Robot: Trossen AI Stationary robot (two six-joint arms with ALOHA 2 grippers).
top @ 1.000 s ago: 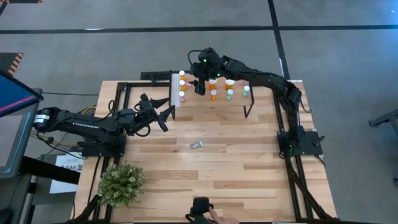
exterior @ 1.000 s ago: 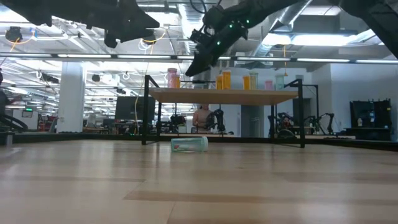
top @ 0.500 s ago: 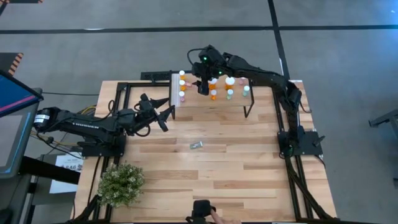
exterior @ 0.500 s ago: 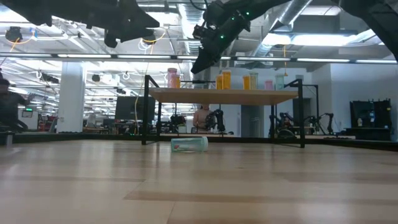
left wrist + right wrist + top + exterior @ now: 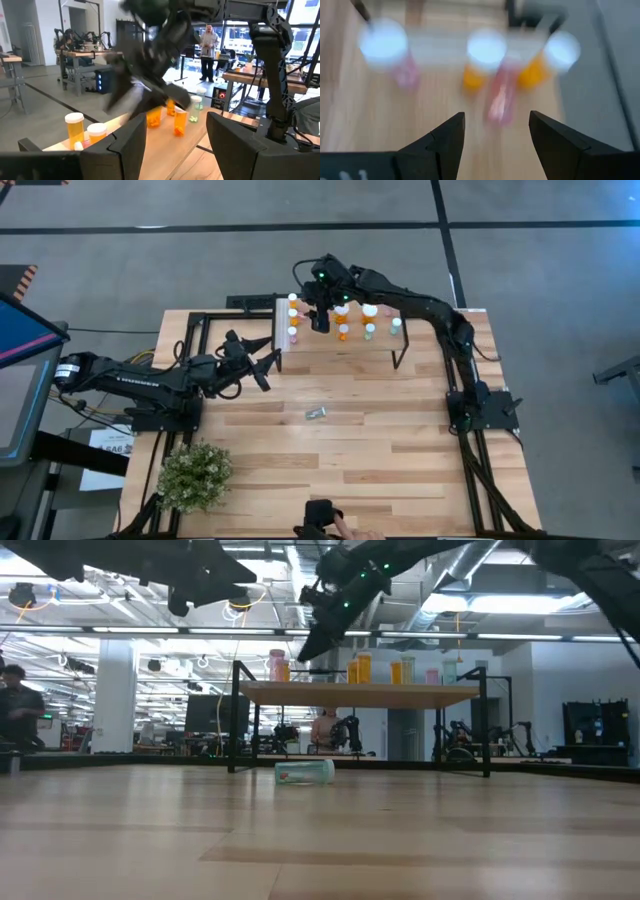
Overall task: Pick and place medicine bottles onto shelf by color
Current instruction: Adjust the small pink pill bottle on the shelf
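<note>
Above the left end of the shelf (image 5: 340, 340), right gripper (image 5: 320, 315) hanging with fingers spread and nothing between them; just beyond the jaws, blurred, medicine bottles (image 5: 485, 57) in orange and pink standing capped on the plank. Off the shelf's left edge, left gripper (image 5: 262, 366) parked with jaws wide apart, empty. Well clear of both, a pale green bottle (image 5: 304, 772) lying on its side on the table (image 5: 380, 470).

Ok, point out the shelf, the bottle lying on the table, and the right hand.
shelf (image 5: 365, 694): low view, front edge.
lying bottle (image 5: 305, 772): low view, body.
right hand (image 5: 494, 131): right wrist view, between its open fingertips.
</note>
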